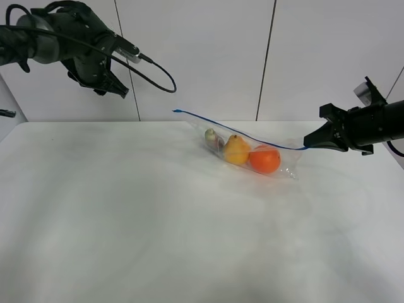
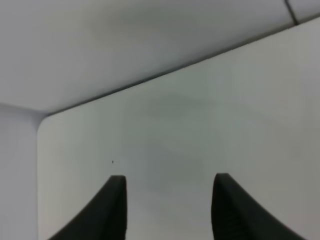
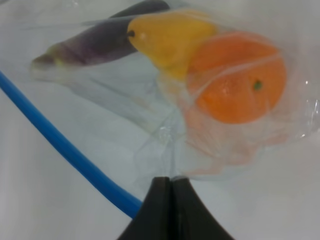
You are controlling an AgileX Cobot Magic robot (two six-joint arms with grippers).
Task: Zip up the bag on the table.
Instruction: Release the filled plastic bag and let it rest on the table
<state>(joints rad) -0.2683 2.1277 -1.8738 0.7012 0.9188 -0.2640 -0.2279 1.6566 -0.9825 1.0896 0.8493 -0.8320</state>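
High view: white table (image 1: 126,221), panelled wall behind; the bag (image 1: 287,165) lies right of centre, its blue strip (image 1: 214,121) raised taut, I judge for zipping; my right gripper (image 1: 307,142) holds its end; left gripper (image 1: 120,91) hangs well apart. Left wrist: jaws parted, empty. Right wrist shows jaws closed on plastic, seemingly beside the strip.

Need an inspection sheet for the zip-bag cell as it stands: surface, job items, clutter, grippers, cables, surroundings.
Surface: white table, no spills seen.
Job's things: clear bag right of centre, with eggplant, pear and orange inside; blue zipper strip runs along its far edge; cannot tell whether it is sealed.
Clutter: nothing seen.
Grippers: left gripper open, raised high, holding nothing; right gripper shut on the bag's corner by the strip's end.
Cables: black cable loops off the left arm, clear of the bag.
Surroundings: white panelled wall behind.
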